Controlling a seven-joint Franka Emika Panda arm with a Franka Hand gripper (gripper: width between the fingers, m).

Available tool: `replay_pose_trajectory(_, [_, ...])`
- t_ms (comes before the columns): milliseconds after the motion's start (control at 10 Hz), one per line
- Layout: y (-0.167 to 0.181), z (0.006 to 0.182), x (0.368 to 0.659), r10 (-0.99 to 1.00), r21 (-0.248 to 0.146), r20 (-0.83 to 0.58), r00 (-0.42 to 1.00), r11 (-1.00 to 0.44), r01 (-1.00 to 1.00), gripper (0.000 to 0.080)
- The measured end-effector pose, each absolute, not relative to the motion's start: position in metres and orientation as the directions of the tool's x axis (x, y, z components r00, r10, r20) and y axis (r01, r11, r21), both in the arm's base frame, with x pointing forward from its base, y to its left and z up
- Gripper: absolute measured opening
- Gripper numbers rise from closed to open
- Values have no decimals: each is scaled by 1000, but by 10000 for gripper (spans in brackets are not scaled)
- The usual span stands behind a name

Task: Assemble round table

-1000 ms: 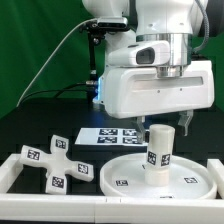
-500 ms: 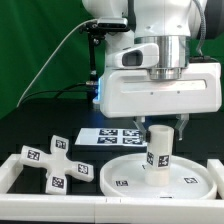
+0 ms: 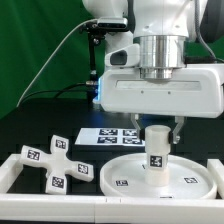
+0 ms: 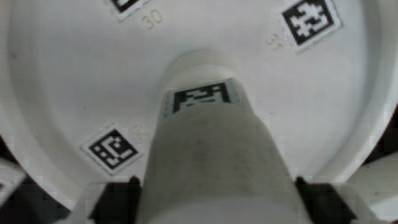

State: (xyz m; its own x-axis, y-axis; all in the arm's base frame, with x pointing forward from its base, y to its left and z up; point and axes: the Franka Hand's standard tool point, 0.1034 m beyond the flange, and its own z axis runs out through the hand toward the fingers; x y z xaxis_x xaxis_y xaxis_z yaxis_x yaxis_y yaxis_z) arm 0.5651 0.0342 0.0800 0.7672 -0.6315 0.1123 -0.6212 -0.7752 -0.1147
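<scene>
Exterior view: cylinder (image 3: 157, 152) upright on the round disc (image 3: 205, 176).
Gripper (image 3: 158, 130) fingers (image 4: 119, 196) clamp its top; cross-shaped foot (image 3: 50, 162) sits well apart, at the exterior view's left.

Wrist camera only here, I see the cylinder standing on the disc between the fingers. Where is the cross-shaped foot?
Observer: The cross-shaped foot lies on the table, on the exterior view's left of the disc.
Operator: Anything behind the disc?
Observer: The marker board lies flat behind it.
Operator: Is the cylinder upright?
Observer: Yes, the cylinder stands upright, and the gripper holds it near its top.
</scene>
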Motion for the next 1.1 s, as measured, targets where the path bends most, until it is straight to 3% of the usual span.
replay_pose_trajectory(200, [32, 80, 563, -839, -149, 48, 543, -543, -826, 406])
replay_pose_trajectory(600, [31, 79, 561, -925, -159, 6, 379, -375, -913, 406])
replay_pose_trajectory(900, [44, 81, 561, -968, -92, -141, -206, 220, -971, 406])
replay_pose_trajectory(1000, [46, 81, 562, -932, -75, -162, -323, 338, -938, 406])
replay_pose_trajectory(1100, [46, 80, 562, -947, -81, -158, -280, 295, -952, 412])
